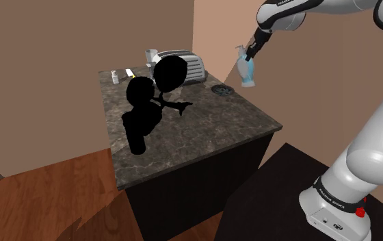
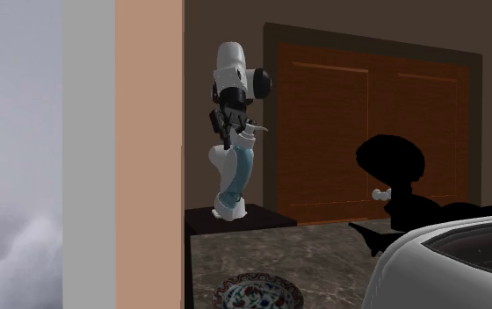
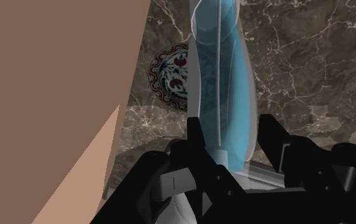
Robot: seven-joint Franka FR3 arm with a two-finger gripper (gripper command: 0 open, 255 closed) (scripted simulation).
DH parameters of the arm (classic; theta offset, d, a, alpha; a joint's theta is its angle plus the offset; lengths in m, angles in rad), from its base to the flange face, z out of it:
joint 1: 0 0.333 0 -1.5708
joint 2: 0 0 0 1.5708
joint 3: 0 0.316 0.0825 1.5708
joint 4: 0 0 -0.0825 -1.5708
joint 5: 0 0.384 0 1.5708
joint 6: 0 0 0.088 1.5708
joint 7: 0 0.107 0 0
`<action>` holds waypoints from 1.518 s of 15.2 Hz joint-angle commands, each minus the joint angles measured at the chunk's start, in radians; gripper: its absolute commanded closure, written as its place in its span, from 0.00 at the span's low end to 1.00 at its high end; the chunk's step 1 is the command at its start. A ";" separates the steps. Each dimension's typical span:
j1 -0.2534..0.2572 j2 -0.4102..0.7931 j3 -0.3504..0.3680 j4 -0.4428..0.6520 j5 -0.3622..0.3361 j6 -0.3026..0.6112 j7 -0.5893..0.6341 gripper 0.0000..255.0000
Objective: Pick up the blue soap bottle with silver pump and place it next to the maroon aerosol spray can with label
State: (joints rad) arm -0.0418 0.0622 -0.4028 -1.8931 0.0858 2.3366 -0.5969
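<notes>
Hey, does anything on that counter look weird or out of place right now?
Yes. Several pure black shapes stand on the marbled counter. They are flat silhouettes with no colour or shading, so what they are cannot be told. Otherwise, the blue soap bottle is clasped in the gripper, up in the air; nothing looks spilled.

On the counter (image 1: 204,133), toaster (image 1: 187,66) at the back, dish (image 1: 223,90) just before it, bottle (image 1: 246,70) in the gripper (image 1: 250,55) on the robot's side of the dish, possibly small items (image 1: 122,74) toward the shoulder view's back left.
</notes>
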 commanded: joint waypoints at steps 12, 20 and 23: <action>0.001 -0.022 -0.001 0.151 -0.020 -0.170 0.019 1.00; -0.002 -0.013 -0.003 0.268 -0.019 -0.280 0.021 1.00; -0.003 -0.005 -0.005 0.318 -0.016 -0.322 0.021 1.00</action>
State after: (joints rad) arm -0.0443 0.0527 -0.4070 -1.5957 0.0682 2.0308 -0.5753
